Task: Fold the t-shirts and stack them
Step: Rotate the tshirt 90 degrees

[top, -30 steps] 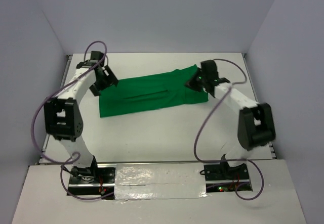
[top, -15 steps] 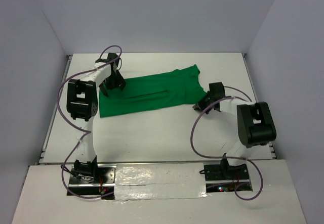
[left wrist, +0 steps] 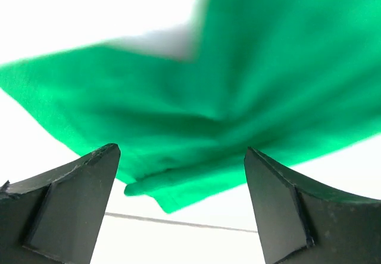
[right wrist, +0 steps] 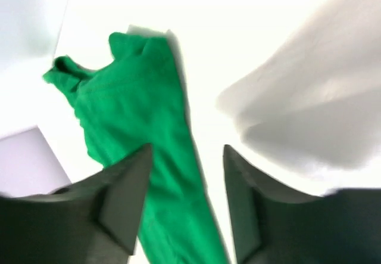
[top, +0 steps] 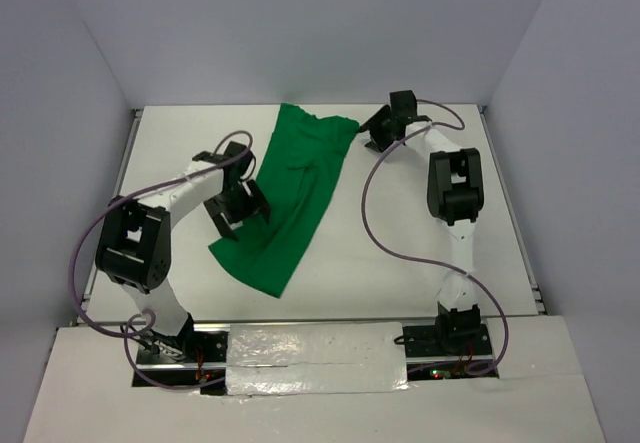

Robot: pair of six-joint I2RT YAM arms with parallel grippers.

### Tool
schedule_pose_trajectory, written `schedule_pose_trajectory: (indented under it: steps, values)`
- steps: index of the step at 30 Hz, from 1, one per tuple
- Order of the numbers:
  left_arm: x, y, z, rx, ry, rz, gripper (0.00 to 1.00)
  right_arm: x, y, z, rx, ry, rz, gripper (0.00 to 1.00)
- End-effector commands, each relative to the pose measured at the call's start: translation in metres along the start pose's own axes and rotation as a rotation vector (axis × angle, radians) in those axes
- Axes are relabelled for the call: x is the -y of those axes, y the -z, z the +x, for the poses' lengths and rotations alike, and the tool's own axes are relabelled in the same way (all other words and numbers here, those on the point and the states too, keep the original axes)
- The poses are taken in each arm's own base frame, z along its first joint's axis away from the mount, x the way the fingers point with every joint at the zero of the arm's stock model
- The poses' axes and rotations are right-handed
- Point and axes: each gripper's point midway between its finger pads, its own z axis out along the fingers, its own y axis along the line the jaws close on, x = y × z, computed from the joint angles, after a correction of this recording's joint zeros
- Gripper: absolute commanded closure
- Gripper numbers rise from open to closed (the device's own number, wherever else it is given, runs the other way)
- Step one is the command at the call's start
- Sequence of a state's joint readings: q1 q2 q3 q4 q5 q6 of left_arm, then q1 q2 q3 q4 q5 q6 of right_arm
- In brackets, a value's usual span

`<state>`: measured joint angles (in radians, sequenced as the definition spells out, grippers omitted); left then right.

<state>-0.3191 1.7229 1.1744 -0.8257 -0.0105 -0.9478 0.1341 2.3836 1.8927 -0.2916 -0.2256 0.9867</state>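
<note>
– Green fabric, one piece: is that the only t-shirt (top: 295, 193) to process?
– Yes. It lies on the counter (top: 420, 253) as a long strip that looks folded lengthwise. One end is just beside the right gripper (top: 370, 133). The left gripper (top: 245, 208) sits at a long edge, toward the other end.
– State of each gripper?
– Both are spread and carry nothing. In the left wrist view the cloth lies ahead of the opening, with one pointed corner nearest to it. In the right wrist view the cloth's end lies ahead and to the left of the opening, and the cloth runs down into the gap between the fingers.
– Which step is in hand?
– Judged from the layout: taking a hold on the strip for the next fold. The fold is not finished, and no stack exists yet.
– Procedure for a clean grasp?
– 1. Centre each opening over an edge, not over the middle of the panel.
2. Lower until the opening straddles all layers of that edge. A hold on the top layer alone will likely undo the existing fold.
3. Close only when cloth fills the gap.
4. Lift both ends level and together, so that the strip does not twist.
– Main risk?
– The fabric is soft. Expect sagging or bunching if one end leads.
</note>
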Motion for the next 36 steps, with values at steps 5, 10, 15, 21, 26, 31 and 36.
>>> schedule_pose_trajectory:
  steps: [5,10,15,21,26,31,36]
  values:
    - [0.050,0.108,-0.078,0.214,0.140,0.171,0.01,-0.017,0.089,0.027,0.008,0.105,-0.068,0.26]
    - [0.043,0.153,-0.131,0.357,0.229,0.236,0.01,0.002,0.147,0.182,-0.180,0.320,-0.105,0.25]
    - [0.008,0.176,-0.155,0.436,0.270,0.219,0.01,0.040,0.177,0.304,-0.382,0.392,-0.122,0.26]
    - [-0.010,0.183,-0.154,0.478,0.292,0.254,0.01,0.058,0.165,0.371,-0.523,0.386,-0.122,0.31]
    - [-0.014,0.164,-0.141,0.421,0.276,0.235,0.01,0.060,0.145,0.382,-0.544,0.394,-0.081,0.63]
    - [-0.025,0.150,-0.124,0.397,0.215,0.216,0.01,0.080,0.148,0.350,-0.462,0.400,0.000,1.00]
    - [-0.012,0.126,-0.079,0.316,0.076,0.268,0.01,0.121,0.176,0.314,-0.413,0.489,0.068,1.00]
